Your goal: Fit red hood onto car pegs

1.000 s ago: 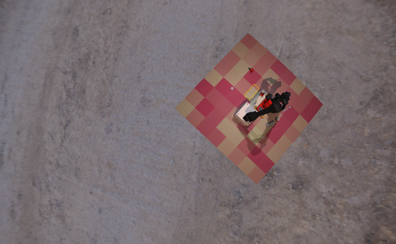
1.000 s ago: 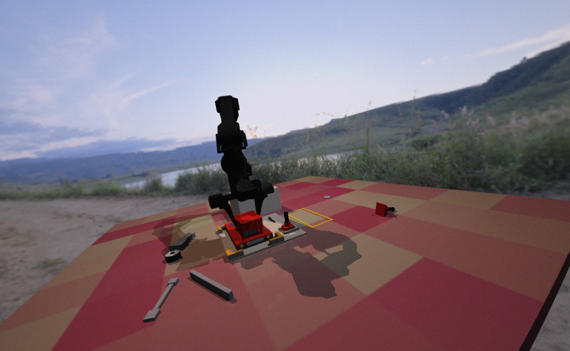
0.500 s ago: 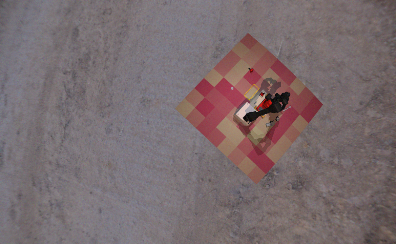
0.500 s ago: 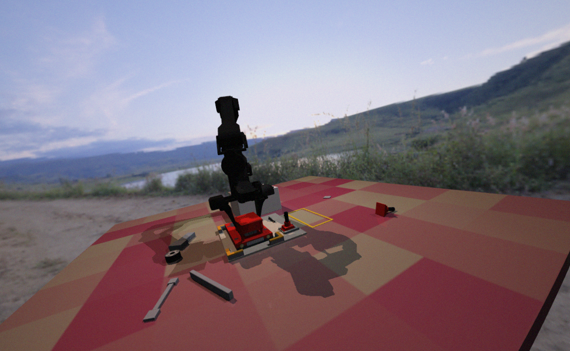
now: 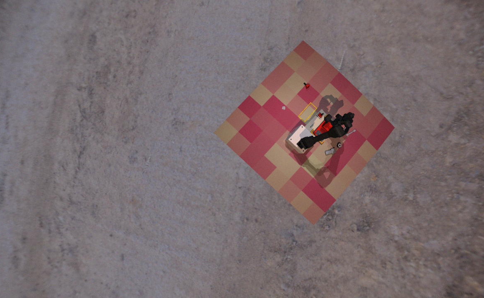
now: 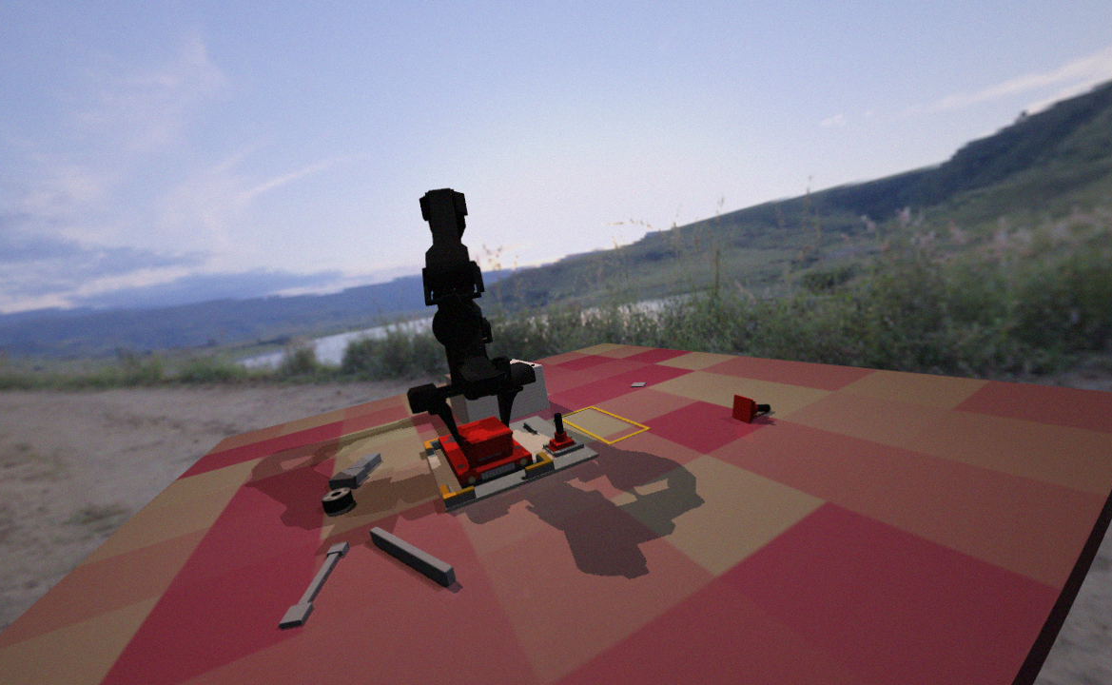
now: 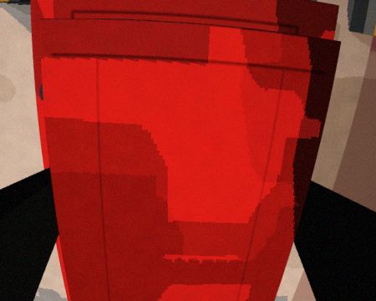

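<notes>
My gripper (image 6: 482, 431) (image 7: 180, 184) is shut on the red hood (image 6: 487, 437) (image 7: 188, 146), one black finger on each side. The hood's roof faces my wrist camera. The hood is over the red car chassis (image 6: 455, 460), low and close to its deck. In the wrist view, part of the red car shows beyond the hood's far edge. The chassis sits in the pale jig (image 6: 578, 455) with yellow and grey corner stops. Pegs, corner holes and engine block are hidden, so I cannot tell whether the hood is seated. From above, my arm partly covers the car.
A red piece with a black post (image 6: 559, 440) stands on the jig plate. Another red piece (image 6: 743, 408) (image 5: 307, 85) lies farther right. A yellow outline (image 6: 629, 435) is beside the jig. A wrench (image 6: 314, 587), grey bar (image 6: 412, 557), black ring (image 6: 337, 499) and grey block (image 6: 357, 470) lie around.
</notes>
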You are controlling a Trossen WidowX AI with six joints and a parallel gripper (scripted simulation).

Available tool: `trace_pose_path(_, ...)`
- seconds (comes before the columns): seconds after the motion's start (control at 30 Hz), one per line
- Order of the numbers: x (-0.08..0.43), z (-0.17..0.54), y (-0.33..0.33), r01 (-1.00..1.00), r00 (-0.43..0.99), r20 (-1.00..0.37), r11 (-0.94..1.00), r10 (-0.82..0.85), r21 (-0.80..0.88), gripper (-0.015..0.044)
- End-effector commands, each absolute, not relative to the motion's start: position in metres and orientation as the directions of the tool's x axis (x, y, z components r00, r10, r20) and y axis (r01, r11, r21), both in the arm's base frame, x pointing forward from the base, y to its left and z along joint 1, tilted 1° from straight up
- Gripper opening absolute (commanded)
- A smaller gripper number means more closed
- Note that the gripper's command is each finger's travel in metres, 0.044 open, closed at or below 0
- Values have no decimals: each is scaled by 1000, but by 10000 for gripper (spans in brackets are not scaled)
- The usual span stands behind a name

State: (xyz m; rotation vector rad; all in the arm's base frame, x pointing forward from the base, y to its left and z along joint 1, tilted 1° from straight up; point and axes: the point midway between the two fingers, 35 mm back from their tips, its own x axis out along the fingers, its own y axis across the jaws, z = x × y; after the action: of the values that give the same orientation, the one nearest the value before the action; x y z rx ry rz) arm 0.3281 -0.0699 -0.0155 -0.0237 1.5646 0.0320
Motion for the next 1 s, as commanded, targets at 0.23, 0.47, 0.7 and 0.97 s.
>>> trace_pose_path(0.23, 328, -22, -70, -37, 6, -1000, 999, 6, 6, 0)
trace_pose_path(0.47, 328, -24, -70, -37, 6, -1000, 999, 6, 6, 0)
trace_pose_path(0.7, 328, -24, -70, -36, 5, -1000, 999, 5, 4, 0)
trace_pose_path(0.97, 328, -24, -70, -35, 5, -1000, 999, 5, 4, 184)
